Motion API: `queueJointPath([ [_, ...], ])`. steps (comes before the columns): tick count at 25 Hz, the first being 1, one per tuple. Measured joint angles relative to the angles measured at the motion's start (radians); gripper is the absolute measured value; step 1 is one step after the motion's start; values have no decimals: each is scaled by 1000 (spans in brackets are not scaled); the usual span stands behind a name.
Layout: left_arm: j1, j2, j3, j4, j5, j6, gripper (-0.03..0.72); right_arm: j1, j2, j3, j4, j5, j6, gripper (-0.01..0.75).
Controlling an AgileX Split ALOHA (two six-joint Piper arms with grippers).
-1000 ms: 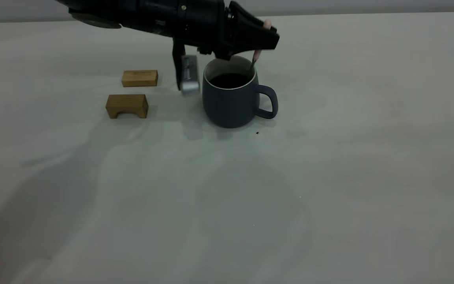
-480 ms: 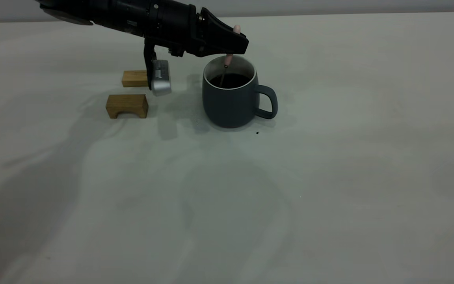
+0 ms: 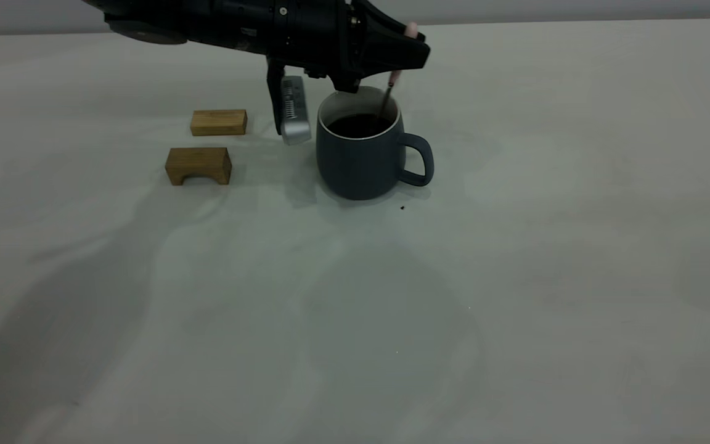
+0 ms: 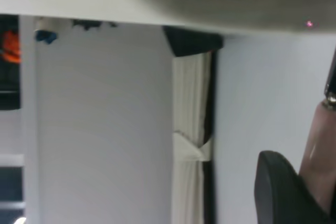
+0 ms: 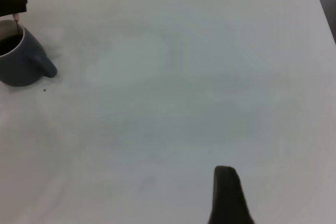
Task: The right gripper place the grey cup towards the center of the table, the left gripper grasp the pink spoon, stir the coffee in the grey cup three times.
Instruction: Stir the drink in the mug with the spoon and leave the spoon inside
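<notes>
My left gripper (image 3: 401, 52), a long black arm end with one silver-grey rectangular wrist camera (image 3: 294, 112) hanging down beside the mug, is clenched on the small pink-handled spoon (image 3: 392, 86) above the dark blue-grey rounded mug (image 3: 361, 161). The spoon's pale pink handle tip pokes out above my black finger, and its grey metal neck slants down past the mug's thin white rim into the dark, glossy coffee (image 3: 359, 125); the bowl is out of sight below the surface. The mug stands upright on the pale grey-white tabletop (image 3: 515, 259), its loop handle turned toward the exterior view's right, with a tiny dark speck (image 3: 402, 208) just in front of it. Two small wooden blocks, a flat one (image 3: 219, 122) and an arched one (image 3: 198, 165), lie well apart from the mug on its other side. My right gripper (image 5: 227, 196) is parked far off over bare tabletop, the mug (image 5: 20, 59) distant in its wrist view; whether it is released or clenched I cannot tell.
</notes>
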Motion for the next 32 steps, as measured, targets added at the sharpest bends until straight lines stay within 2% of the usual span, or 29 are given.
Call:
queueJointPath([
  [6,14,0,0,96,69,-55,156,0,0,0,0,0,0,543],
  [13,72,0,0,176,73,-119,156,0,0,0,0,0,0,543],
  [22,70,0,0,209,104,-119,166,0,0,0,0,0,0,543],
  [25,69,0,0,232,127,-121,276,0,0,0,0,0,0,543],
  [28,69,-8,0,304,155,-101,457,0,0,0,0,0,0,543],
  [30,69,-25,0,383,174,-63,537,0,0,0,0,0,0,543],
  [32,69,-54,0,471,200,-21,577,0,0,0,0,0,0,543],
])
